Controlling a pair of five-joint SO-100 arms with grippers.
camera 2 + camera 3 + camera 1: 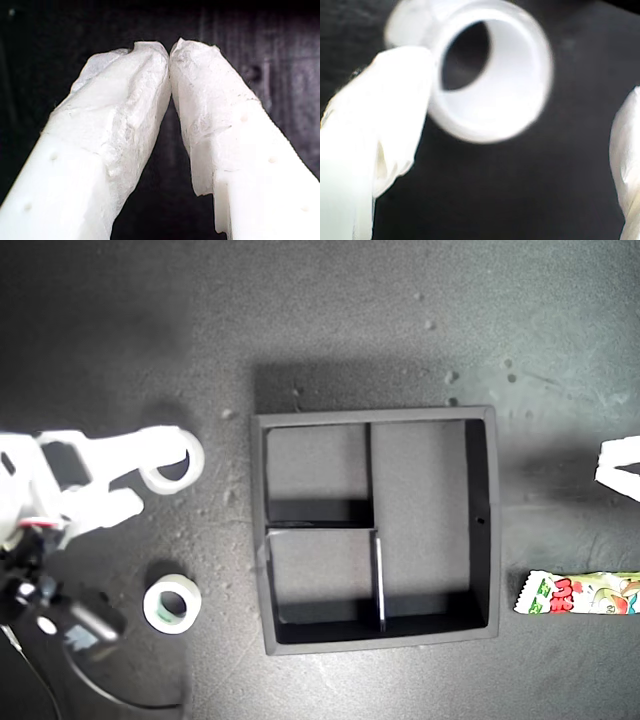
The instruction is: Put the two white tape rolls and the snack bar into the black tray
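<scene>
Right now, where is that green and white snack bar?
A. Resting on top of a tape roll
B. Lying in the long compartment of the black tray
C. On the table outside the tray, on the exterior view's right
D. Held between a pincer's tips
C: the snack bar lies flat on the table beyond the black tray wall, at the exterior view's right edge, and all three tray compartments hold nothing.

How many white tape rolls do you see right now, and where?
2. An all-white tape roll sits at my second gripper, outside the black tray on the exterior view's left. The green-cored tape roll lies on the table below it. None in the tray.
</scene>
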